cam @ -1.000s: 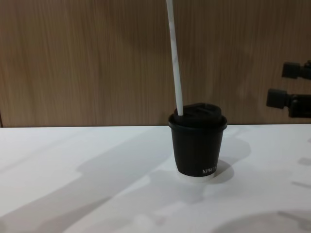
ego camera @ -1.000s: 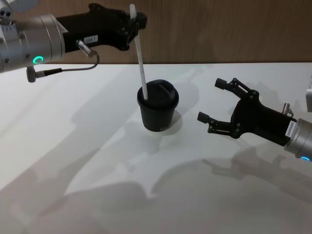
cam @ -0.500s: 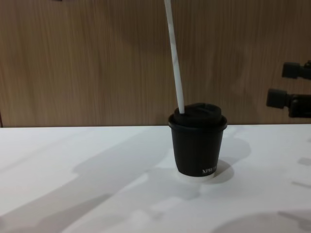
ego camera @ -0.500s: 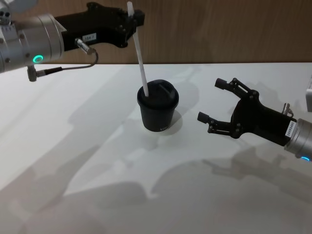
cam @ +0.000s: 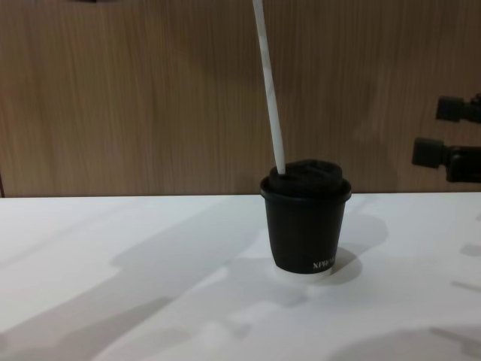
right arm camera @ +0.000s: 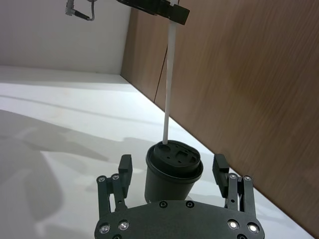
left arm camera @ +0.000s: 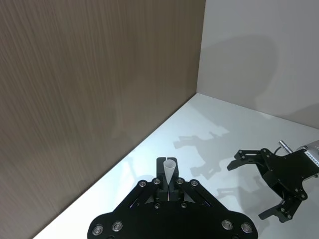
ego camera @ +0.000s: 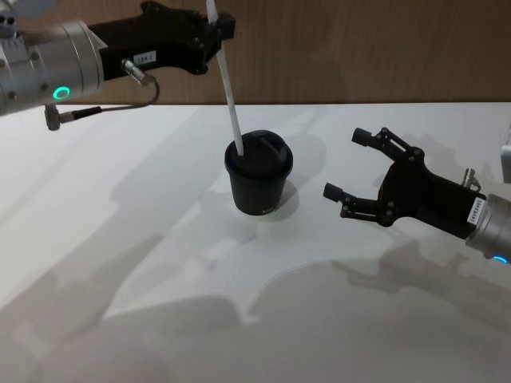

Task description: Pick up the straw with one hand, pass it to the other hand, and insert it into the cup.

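Your left gripper (ego camera: 214, 24), the one with the silver wrist and green ring, has its jaws closed on the upper end of the straw (ego camera: 227, 88), high above the bench (ego camera: 120, 239). In its own wrist view the straw's open tip (left arm camera: 169, 169) pokes up just past the jaws, pinched right in the middle. From that grip the straw runs down with a slight tilt, and its lower end sits at the near-left part of the lid of the cup (ego camera: 258, 183); the chest view shows the tip (cam: 280, 167) meeting the lid there, but you cannot tell how far in it goes. The cup stands upright on the bench, below the left jaws. Your right gripper (ego camera: 349, 166) hovers to the cup's right, clear of it, jaws spread wide and holding nothing. From its wrist camera the cup (right arm camera: 173, 177) lies ahead of the open jaws, centred in the gap between the fingers (right arm camera: 124, 167).
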